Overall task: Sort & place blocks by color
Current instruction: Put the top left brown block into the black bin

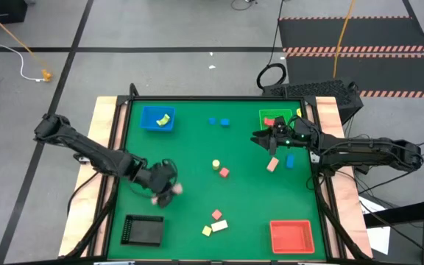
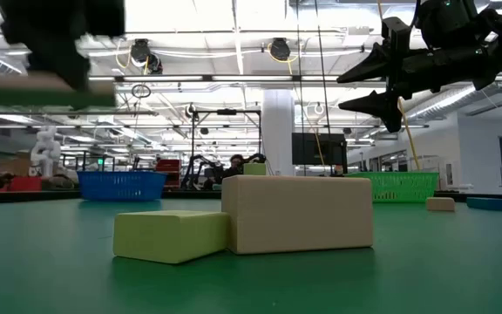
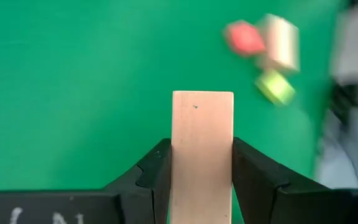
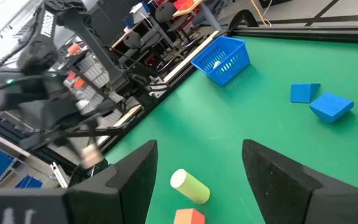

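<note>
My left gripper [image 1: 169, 193] is above the green table's near left part, shut on a pale pink bar block [image 3: 202, 134]. My right gripper [image 1: 258, 138] hangs open and empty at the far right, beside the green tray [image 1: 291, 114]. Loose blocks lie flat on the table. Two blue ones [image 1: 218, 121] are at the far middle. A yellow one [image 1: 216, 164] and a red one [image 1: 224, 172] are at the centre. A pink one [image 1: 273, 165] and a blue one [image 1: 290, 160] are below my right gripper. A red [image 1: 216, 214], a cream [image 1: 219, 225] and a yellow-green block [image 1: 207, 231] are near the front. My left gripper pinches the pale pink bar by its two long sides [image 3: 178, 163] between its two fingers [image 3: 157, 171]. The bar lies crosswise to the fingers and an end [image 3: 202, 99] sticks out on each side of the gripper. The fingers slant down from the table's left, and the bar is lifted clear of the table.
A blue tray [image 1: 150, 126] at the far left holds a yellow-green block [image 1: 165, 118]. The green tray holds a red block [image 1: 269, 121]. A black tray [image 1: 142, 230] sits at the near left and a red tray [image 1: 291, 235] at the near right.
</note>
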You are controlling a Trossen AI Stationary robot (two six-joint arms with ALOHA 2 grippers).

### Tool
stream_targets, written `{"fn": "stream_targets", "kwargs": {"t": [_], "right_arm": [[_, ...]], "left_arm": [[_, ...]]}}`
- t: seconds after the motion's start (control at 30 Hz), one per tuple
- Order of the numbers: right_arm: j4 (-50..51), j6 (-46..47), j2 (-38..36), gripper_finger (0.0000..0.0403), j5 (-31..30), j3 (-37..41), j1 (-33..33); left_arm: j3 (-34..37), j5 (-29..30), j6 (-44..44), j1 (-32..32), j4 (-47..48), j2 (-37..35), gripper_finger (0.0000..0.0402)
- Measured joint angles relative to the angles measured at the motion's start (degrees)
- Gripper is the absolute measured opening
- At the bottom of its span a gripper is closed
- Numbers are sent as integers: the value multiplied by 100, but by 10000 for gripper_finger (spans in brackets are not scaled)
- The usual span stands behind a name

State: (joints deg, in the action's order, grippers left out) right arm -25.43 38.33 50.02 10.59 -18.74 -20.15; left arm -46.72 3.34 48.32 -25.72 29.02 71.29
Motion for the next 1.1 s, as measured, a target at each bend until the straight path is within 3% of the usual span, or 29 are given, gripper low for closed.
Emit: {"fn": "stream_targets", "kwargs": {"t": [0.13, 0.3, 0.47, 0.6, 0.87, 1.1], "right_arm": [[0, 0, 0, 226, 0, 0, 0], [2, 0, 0, 226, 0, 0, -1], [1, 0, 0, 226, 1, 0, 0], [0, 0, 0, 226, 0, 0, 0], [0, 0, 0, 226, 0, 0, -1], [0, 0, 0, 226, 0, 0, 0]], "left_arm": [[-166, -4, -132, -730, 3, 0, 142], [-166, 657, 868, -1236, 220, 0, 172], [-166, 646, 1759, -1507, 679, -1, 125], [-166, 528, 1759, -1691, 850, -2, 70], [-166, 1510, 292, -1388, 639, -4, 6], [-168, 1669, 383, -607, 751, -4, 25]]}}
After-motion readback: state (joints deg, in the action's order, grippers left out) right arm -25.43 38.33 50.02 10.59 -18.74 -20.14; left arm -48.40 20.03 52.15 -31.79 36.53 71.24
